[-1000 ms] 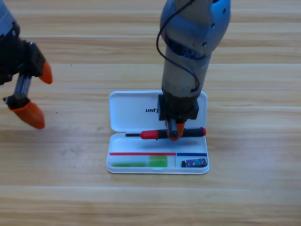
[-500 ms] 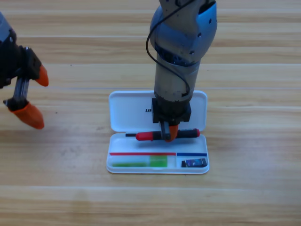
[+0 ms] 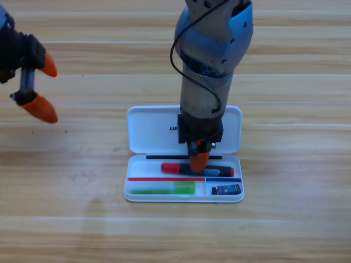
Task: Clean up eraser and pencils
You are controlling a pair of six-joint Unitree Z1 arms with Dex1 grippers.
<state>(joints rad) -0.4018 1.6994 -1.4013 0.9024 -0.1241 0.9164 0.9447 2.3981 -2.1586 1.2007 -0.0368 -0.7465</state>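
Note:
The white case (image 3: 151, 131) lies open at the table's middle. The black marker with the red cap (image 3: 175, 167) lies flat in the tray's upper compartment, a little tilted. My right gripper (image 3: 198, 161) points down right over the marker's middle, open, one orange jaw overlapping it. The green stick (image 3: 162, 189) rests in the lower left compartment. The small dark eraser (image 3: 226, 189) sits in the lower right compartment. My left gripper (image 3: 45, 87) waits at the left edge, open and holding nothing.
The case's lid (image 3: 230, 123) lies flat behind the tray, partly covered by the right arm (image 3: 211, 66). Bare wooden table (image 3: 296, 164) surrounds the case on all sides.
The marker has dropped from the right gripper's hold down into the tray's upper compartment. The left gripper has moved slightly toward the back of the table.

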